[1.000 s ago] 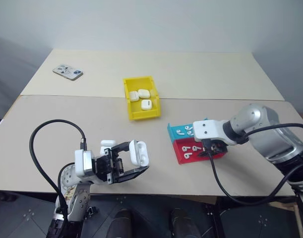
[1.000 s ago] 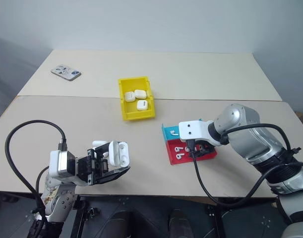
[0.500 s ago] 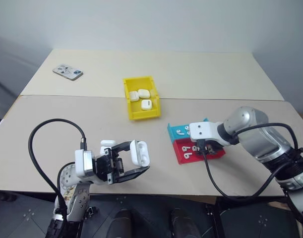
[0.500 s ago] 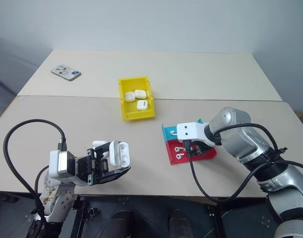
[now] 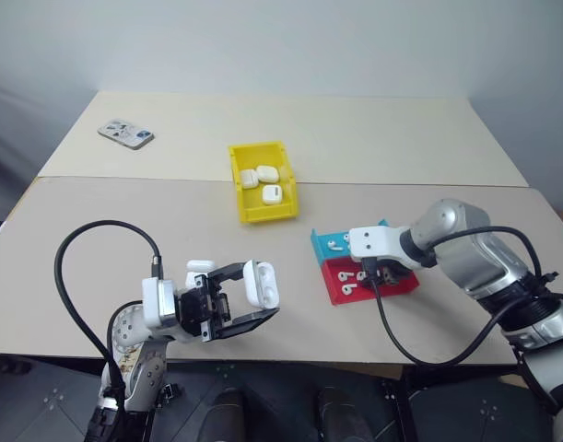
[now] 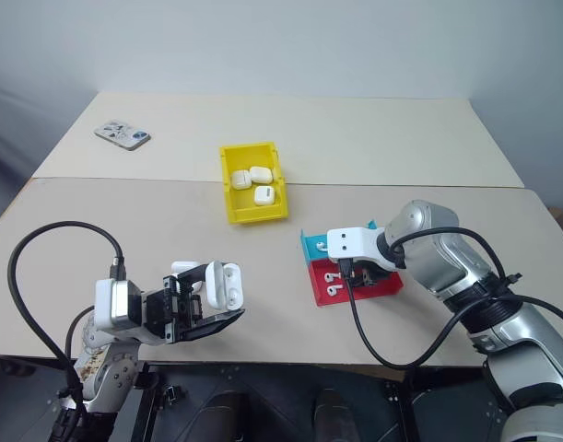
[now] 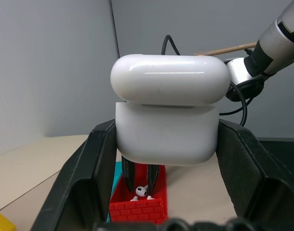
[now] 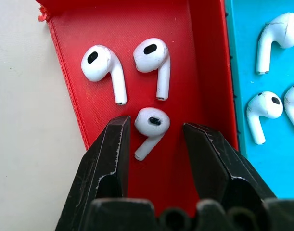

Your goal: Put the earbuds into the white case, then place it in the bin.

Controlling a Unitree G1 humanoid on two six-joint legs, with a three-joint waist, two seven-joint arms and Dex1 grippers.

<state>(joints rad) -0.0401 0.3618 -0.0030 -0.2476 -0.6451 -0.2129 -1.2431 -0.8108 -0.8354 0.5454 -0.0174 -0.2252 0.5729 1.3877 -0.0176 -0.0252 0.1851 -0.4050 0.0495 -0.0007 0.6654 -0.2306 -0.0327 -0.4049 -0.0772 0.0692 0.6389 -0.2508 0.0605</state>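
Note:
My left gripper [image 5: 237, 300] is shut on the white case [image 5: 260, 284], holding it above the table's front left with its hinged lid open. The left wrist view has the case [image 7: 166, 115] clamped between the fingers. My right gripper [image 8: 155, 129] points down into the red tray [image 8: 204, 72], open. One of the earbuds [image 8: 151, 123] lies between its fingers, with a gap on each side. Two more earbuds [image 8: 106, 70] lie just beyond it. The yellow bin [image 5: 249, 210] stands at mid-table and holds three white cases [image 5: 263, 175].
A blue tray [image 5: 327, 241] with more earbuds adjoins the red tray [image 5: 341, 290] on its far side. Another white case [image 5: 200, 267] lies on the table behind my left gripper. A phone [image 5: 126, 134] rests at the far left. A black cable loops at the front left.
My right gripper has shifted a little left and down into the red tray, and its forearm has swung. The left gripper and the case have stayed put.

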